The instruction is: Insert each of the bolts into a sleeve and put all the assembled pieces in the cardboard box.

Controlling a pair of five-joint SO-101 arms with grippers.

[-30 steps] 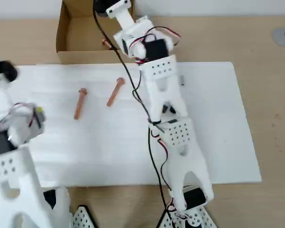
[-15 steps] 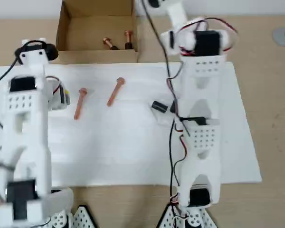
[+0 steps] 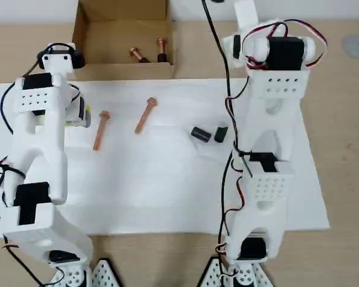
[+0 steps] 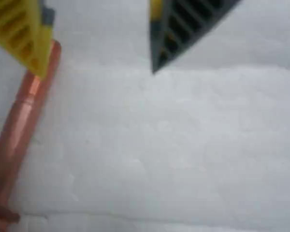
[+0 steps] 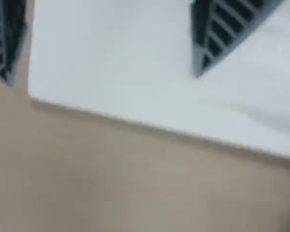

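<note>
Two copper bolts lie on the white sheet (image 3: 167, 179), one at the left (image 3: 101, 130) and one nearer the middle (image 3: 145, 115). Two black sleeves (image 3: 200, 134) (image 3: 221, 133) sit side by side right of them. The cardboard box (image 3: 81, 36) at the back holds two assembled pieces (image 3: 137, 55) (image 3: 161, 51). My left gripper (image 3: 78, 113) hovers just left of the left bolt; in the left wrist view it (image 4: 96, 72) stands open with a yellow finger (image 4: 24, 34) over the bolt (image 4: 24, 130). My right gripper (image 5: 101, 77) is open over the sheet's edge.
The right arm (image 3: 269, 137) stretches along the sheet's right side, close to the sleeves. Bare wooden table (image 3: 341, 119) surrounds the sheet. A grey disc (image 3: 356, 45) sits at the far right. Cables (image 3: 227, 107) trail along the right arm.
The left arm swung in from the left edge to the left bolt. The right arm moved right, away from the box, uncovering the two sleeves.
</note>
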